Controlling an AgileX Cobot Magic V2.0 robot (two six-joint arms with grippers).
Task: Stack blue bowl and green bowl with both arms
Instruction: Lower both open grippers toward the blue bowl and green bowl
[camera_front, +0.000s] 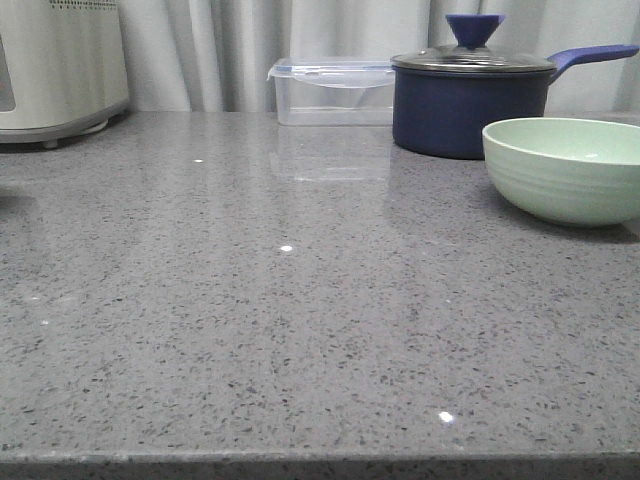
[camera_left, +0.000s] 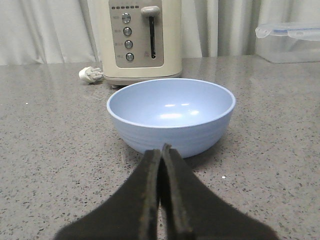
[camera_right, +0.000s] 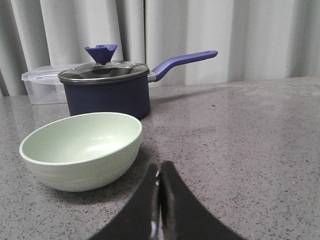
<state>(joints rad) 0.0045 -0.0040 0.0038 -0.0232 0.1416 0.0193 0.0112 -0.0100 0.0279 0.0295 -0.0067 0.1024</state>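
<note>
The green bowl (camera_front: 566, 168) stands upright and empty on the grey counter at the right of the front view, in front of the navy saucepan. It also shows in the right wrist view (camera_right: 82, 149). My right gripper (camera_right: 159, 168) is shut and empty, just beside the green bowl and apart from it. The blue bowl (camera_left: 171, 115) stands upright and empty in the left wrist view; it is out of the front view. My left gripper (camera_left: 161, 150) is shut and empty, its tips close in front of the blue bowl's near wall. Neither arm shows in the front view.
A dark navy lidded saucepan (camera_front: 470, 98) with a long handle and a clear lidded plastic box (camera_front: 330, 92) stand at the back. A cream toaster (camera_left: 141, 37) with a white plug (camera_left: 90, 75) stands behind the blue bowl. Grey curtains close the back.
</note>
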